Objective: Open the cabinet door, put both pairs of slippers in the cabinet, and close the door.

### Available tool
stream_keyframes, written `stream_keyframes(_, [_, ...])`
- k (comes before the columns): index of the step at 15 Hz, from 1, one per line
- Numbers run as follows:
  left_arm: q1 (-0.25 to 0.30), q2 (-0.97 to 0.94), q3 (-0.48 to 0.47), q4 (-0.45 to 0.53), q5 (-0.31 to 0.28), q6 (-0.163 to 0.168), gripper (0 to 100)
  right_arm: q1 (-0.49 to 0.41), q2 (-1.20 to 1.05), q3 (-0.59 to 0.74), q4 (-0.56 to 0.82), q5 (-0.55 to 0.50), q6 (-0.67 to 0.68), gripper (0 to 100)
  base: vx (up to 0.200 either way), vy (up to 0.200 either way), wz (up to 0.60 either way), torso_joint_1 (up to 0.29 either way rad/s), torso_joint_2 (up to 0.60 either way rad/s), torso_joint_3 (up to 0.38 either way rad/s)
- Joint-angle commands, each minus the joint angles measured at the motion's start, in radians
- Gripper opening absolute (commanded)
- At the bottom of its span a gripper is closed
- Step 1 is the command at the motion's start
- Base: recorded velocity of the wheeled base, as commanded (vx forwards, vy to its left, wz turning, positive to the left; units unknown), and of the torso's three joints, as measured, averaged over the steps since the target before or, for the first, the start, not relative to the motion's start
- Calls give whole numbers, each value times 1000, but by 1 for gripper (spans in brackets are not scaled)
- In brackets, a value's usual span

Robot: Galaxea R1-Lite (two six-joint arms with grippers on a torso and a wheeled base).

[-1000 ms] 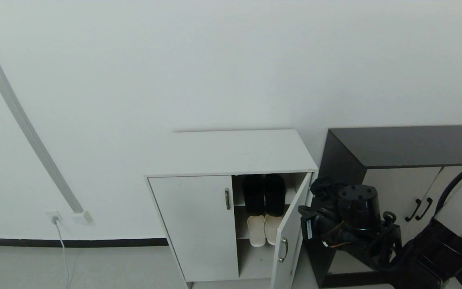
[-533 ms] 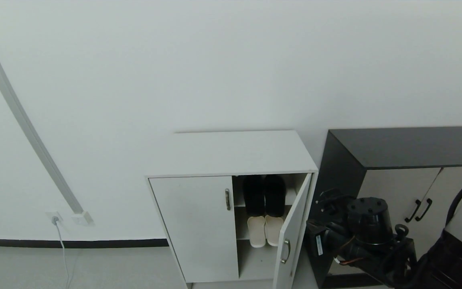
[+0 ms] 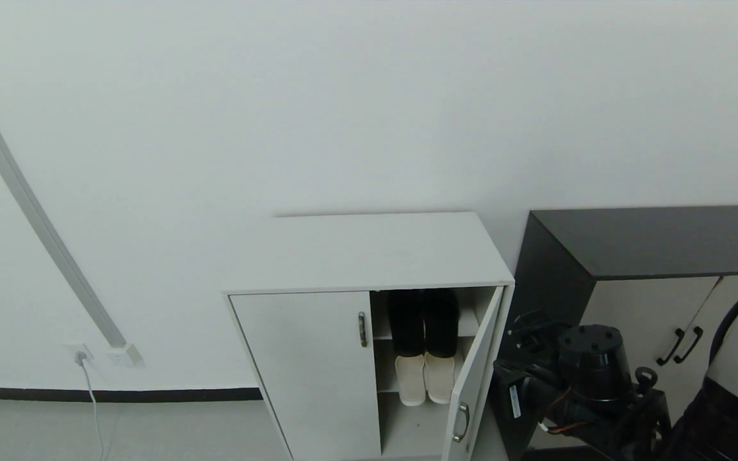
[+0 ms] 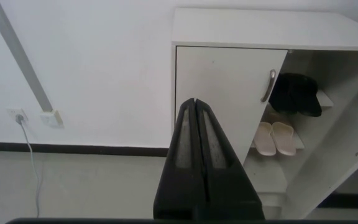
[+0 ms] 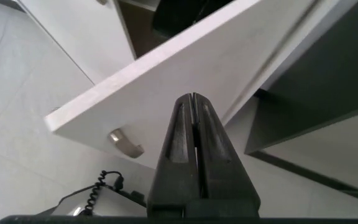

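The white cabinet (image 3: 369, 250) has its left door shut and its right door (image 3: 475, 378) standing partly open. Inside, a black pair of slippers (image 3: 423, 320) lies on the upper shelf and a white pair of slippers (image 3: 425, 378) on the shelf below. My right arm (image 3: 590, 365) hangs just right of the open door. My right gripper (image 5: 194, 99) is shut and empty, close to the door's (image 5: 185, 68) outer face above its handle (image 5: 124, 143). My left gripper (image 4: 195, 106) is shut and empty, held in front of the cabinet's shut door, with both pairs (image 4: 296, 93) (image 4: 275, 137) visible beyond it.
A black-topped cabinet (image 3: 651, 237) stands right beside the white one, close behind my right arm. A wall socket with a cable (image 3: 77, 354) and a slanted conduit (image 3: 36, 211) are on the wall to the left. Bare floor lies in front of the left door.
The head view has shifted slightly. My right arm has dropped lower and drawn a little to the right of the open door. The door has swung slightly wider open, and the slippers have kept their places.
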Motion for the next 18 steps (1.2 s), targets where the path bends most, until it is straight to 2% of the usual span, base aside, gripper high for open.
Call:
stream_keyframes(1, [0,0,0,0,0,0,0,2,21,-12,0,1,0,0,0,0,0,0,0,0])
stream_keyframes(9, [0,0,0,0,0,0,0,5,135,-120,-34,6,0,0,0,0,0,0,0,0])
stream_keyframes(18, [0,0,0,0,0,0,0,-1,258,-319,-28,35,-17,0,0,0,0,0,0,0])
